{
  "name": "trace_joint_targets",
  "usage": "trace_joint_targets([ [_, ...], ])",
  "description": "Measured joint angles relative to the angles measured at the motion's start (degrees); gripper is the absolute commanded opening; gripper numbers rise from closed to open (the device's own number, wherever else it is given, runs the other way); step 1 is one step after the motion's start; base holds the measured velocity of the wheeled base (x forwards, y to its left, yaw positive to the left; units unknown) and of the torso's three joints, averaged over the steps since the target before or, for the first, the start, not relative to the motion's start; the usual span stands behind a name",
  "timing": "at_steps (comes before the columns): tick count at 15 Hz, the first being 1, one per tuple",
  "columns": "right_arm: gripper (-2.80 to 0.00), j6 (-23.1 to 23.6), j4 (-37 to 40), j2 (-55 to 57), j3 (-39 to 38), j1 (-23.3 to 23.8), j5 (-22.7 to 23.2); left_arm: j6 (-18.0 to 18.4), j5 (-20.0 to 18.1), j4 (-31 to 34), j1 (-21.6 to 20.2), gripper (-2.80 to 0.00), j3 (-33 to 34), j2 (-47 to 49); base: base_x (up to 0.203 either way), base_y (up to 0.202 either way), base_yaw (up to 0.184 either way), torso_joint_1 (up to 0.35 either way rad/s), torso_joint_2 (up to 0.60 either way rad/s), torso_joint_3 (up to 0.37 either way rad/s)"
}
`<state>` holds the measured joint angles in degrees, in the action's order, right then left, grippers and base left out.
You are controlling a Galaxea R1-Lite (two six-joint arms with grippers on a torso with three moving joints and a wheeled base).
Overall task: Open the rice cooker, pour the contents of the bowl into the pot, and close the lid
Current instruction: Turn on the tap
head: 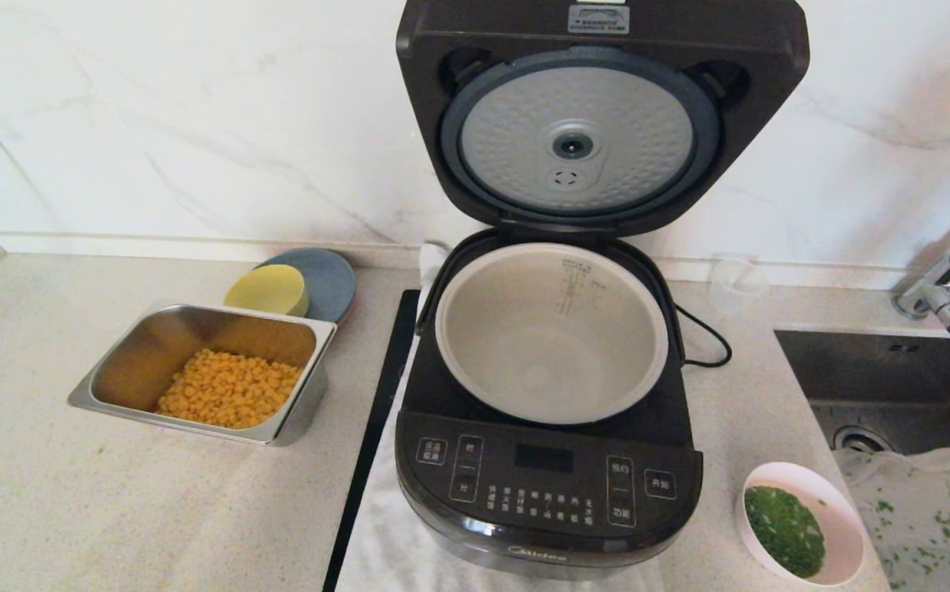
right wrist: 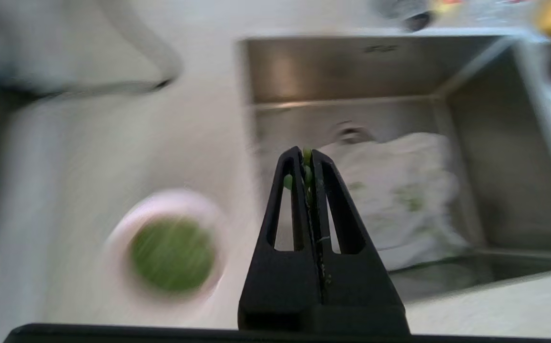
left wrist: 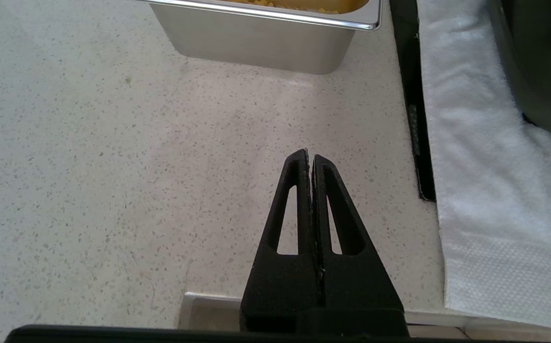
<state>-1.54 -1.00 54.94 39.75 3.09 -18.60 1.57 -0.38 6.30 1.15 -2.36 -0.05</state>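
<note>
Black cooker [head: 549, 460] stands on the table [head: 72, 493] with lid [head: 598, 115] up and pot [head: 551, 333] bare, the bowl [head: 804, 523] of greens [head: 786, 529] at its right, right gripper [right wrist: 308, 155] clenched above the sink [right wrist: 485, 143], left gripper [left wrist: 310, 159] clenched, parked near the tray [left wrist: 261, 43].

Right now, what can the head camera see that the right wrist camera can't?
Only the head view shows the open cooker, its raised lid, the empty pot and the corn tray. Only the right wrist view shows the right gripper, shut, with green bits stuck at its tips. Both show the bowl of greens and the sink.
</note>
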Motion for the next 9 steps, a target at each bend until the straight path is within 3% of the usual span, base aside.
trace_joint_targets([
  [4,-2.80,2.9,-13.8,21.8,9.7,4.2,-10.4,0.0,0.0,0.0,0.0,-2.80,0.0,0.0,0.000,0.000,0.000,0.000,0.00,0.000],
  [9,-2.80,7.6,-28.2,40.6,18.9,10.6,-15.3,0.0,0.0,0.0,0.0,-2.80,0.0,0.0,0.000,0.000,0.000,0.000,0.00,0.000],
])
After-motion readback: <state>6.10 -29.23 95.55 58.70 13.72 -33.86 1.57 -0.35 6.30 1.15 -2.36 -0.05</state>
